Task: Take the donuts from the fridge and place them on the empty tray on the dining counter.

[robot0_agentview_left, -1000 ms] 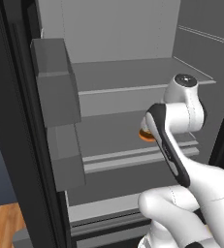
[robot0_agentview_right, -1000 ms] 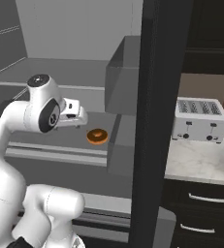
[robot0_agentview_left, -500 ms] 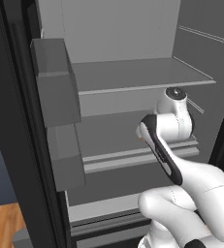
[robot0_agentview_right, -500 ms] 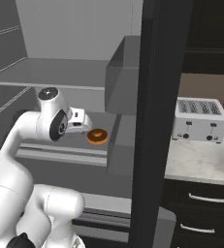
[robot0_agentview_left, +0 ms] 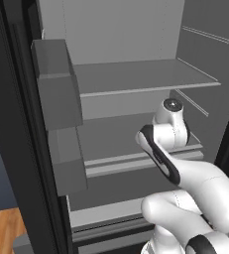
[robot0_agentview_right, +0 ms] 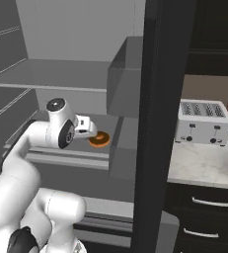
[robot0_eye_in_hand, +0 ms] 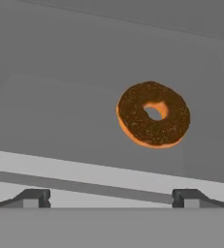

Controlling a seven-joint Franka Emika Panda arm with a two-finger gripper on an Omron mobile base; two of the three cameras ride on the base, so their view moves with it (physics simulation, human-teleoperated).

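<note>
donut [robot0_eye_in_hand: 153,121] | flat on fridge shelf [robot0_eye_in_hand: 60,111], bare shelf around | jaws spread, seemingly short of it

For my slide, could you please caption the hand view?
Open gripper faces a donut on the fridge shelf.

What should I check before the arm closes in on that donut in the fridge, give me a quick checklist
1. Fridge open, shelf reachable: ok.
2. Gripper open: ok, the two fingertips stand wide apart in the hand view.
3. Gripper empty: ok, nothing sits between the fingertips.
4. Donut in sight: ok, it lies flat on the shelf ahead of the hand; the right base view shows it just past the hand.
5. Donut centred between the fingertips: not ok, it sits off toward the right fingertip in the hand view.
6. Way to the donut free: ok, only bare shelf lies between hand and donut.
</note>
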